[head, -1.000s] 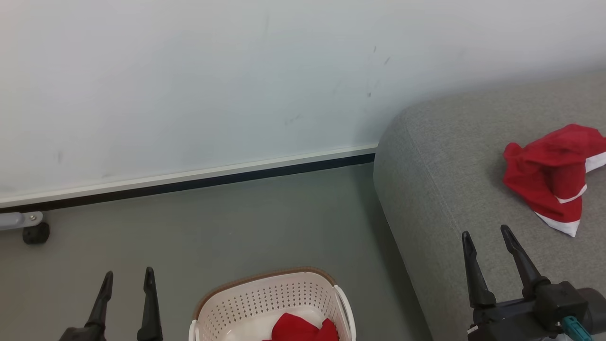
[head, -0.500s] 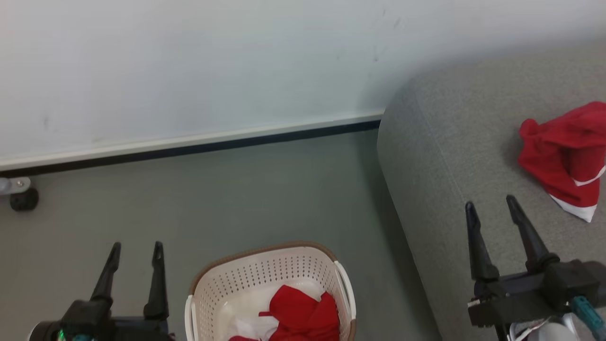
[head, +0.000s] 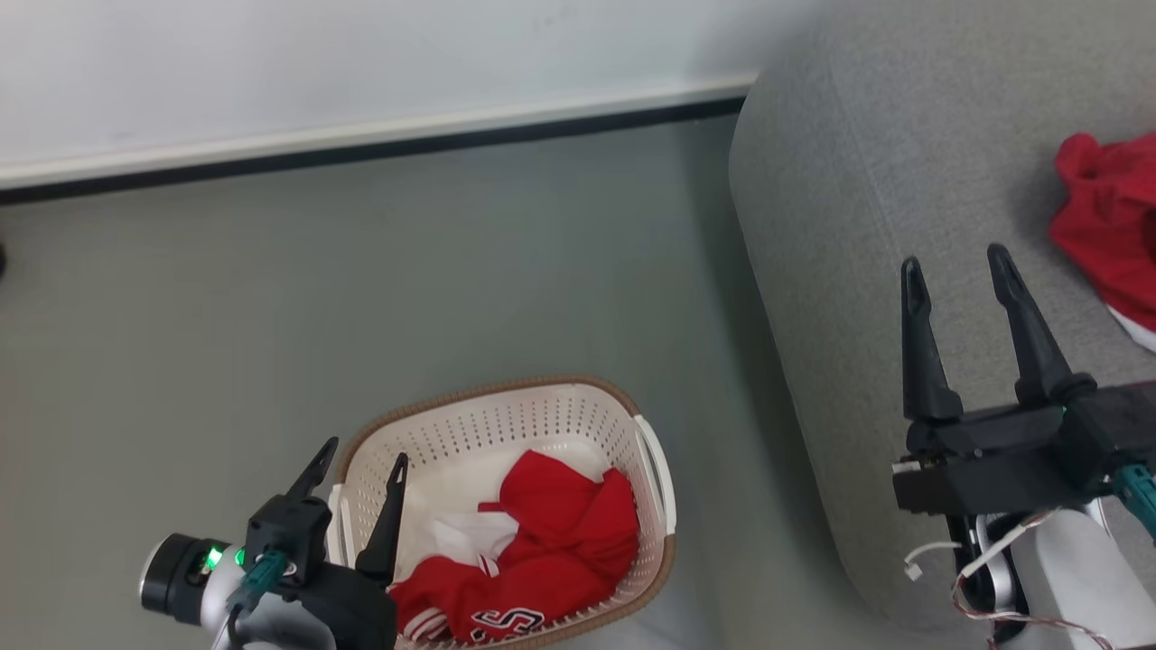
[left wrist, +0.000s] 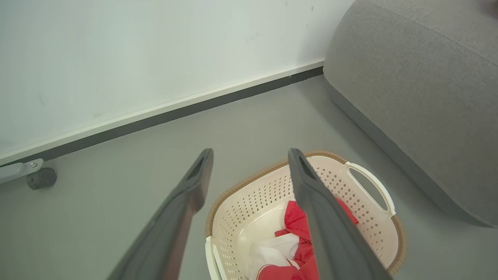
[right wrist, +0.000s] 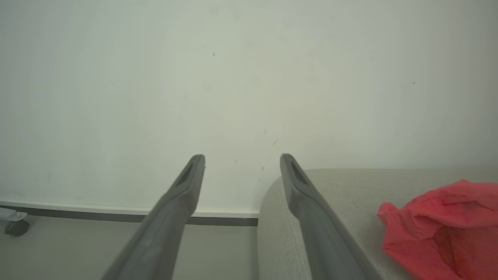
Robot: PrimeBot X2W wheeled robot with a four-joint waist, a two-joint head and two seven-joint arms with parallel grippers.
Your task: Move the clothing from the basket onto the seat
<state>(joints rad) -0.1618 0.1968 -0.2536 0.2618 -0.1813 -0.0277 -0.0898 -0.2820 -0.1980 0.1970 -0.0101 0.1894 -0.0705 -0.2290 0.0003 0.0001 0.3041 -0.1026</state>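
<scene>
The cream basket (head: 470, 424) with a brown rim stands on the grey floor, left of the grey seat (head: 858, 208). Red clothing (head: 542, 551) with white trim and some white cloth lies inside it, also visible as clothing (left wrist: 297, 225) in the basket (left wrist: 272, 190) of the left wrist view. My left gripper (head: 361, 456) hangs open over the basket's left rim, nothing between its fingers. My right gripper (head: 957, 266) is open above the seat's left part. Another red garment (head: 1106, 226) lies on the seat to its right, seen as a red garment (right wrist: 443, 229) on the seat (right wrist: 330, 186).
A pale wall with a white and dark skirting strip (head: 361, 144) runs behind the floor. A small black caster (left wrist: 41, 178) on a grey bracket sits by the wall at the left. Open grey floor (head: 316, 298) lies between wall and basket.
The head camera has tilted down, so basket and seat sit higher in view and more of the basket shows. My left gripper has come right, over the basket's left rim.
</scene>
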